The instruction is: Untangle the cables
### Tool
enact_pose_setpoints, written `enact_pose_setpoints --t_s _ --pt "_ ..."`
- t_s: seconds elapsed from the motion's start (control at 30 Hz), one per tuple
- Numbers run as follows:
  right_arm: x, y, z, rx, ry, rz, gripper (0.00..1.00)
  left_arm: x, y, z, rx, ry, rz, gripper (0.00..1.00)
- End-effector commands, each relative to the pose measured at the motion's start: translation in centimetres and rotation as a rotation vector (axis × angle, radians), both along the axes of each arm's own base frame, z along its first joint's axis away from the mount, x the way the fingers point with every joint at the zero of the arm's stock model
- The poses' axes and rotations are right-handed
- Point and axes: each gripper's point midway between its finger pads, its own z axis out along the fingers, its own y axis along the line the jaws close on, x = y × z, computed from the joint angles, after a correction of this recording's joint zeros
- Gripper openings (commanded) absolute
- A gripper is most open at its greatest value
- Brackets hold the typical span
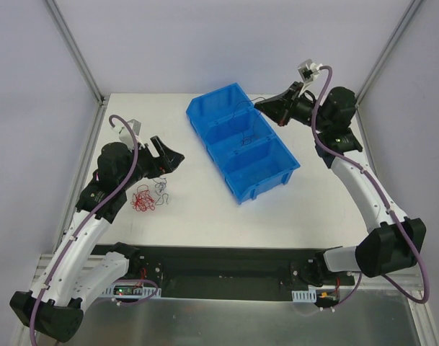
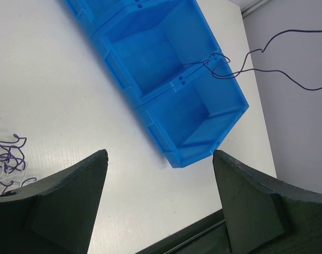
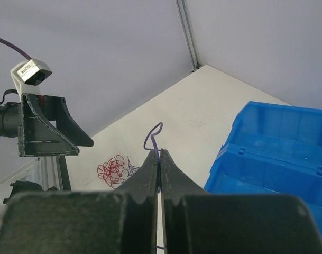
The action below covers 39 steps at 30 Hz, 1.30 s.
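Right fingers (image 3: 159, 165) are sitting pressed fully together on a thin dark cable (image 3: 153, 136), with a little loop of it poking up just past the tips, so that arm is holding one strand up off the table (image 3: 203, 106), near the far end of the blue bin (image 3: 277, 159). From the other wrist camera the same dark strand is trailing away from the bin's rim in a long wavy line, and it's making a small loop right at a bin wall. I honestly can't tell if it's snagging there or just passing over. Left fingers (image 2: 65, 196) are standing wide open with nothing between them, hanging above the table near the bin's long side. The red cable (image 3: 112, 168) is lying in a scribbly heap on the table beside them, with a pale cable (image 1: 161, 189) touching or just beside it; a few dark strands are sitting inside the bin too. My read: we're mid-separation, with one cable lifted clear and the red and pale pair not yet split. Next up I'm guessing the right arm needs to lay its strand down well apart without dragging on the bin edge, and the left needs to drop onto the heap and pinch one colour only.
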Motion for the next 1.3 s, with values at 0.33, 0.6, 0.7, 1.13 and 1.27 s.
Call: enact_pose_setpoints --t_s 0.33,0.6,0.7,1.13,1.27 --pt "-4.3 -1.4 5.0 0.015 -0.171 0.006 0.0 0.8 -1.0 2.0 -0.043 -0.056 -0.031 0.81" --pt "-2.9 -1.8 2.0 -0.041 -0.108 -0.039 0.0 0.6 -1.2 2.2 -0.058 -0.053 -0.037 0.81" --pt "-1.8 -2.8 -0.8 -0.077 -0.07 -0.106 0.0 0.7 -1.0 1.9 -0.057 -0.053 -0.028 0.81" --pt "-0.2 -5.9 -9.2 -0.381 0.09 -0.184 0.0 0.8 -1.3 0.1 -0.069 -0.02 -0.027 0.82" --pt "-1.4 -5.5 -11.7 -0.476 0.13 -0.096 0.0 1.3 -1.1 -1.2 -0.058 0.018 -0.007 0.82"
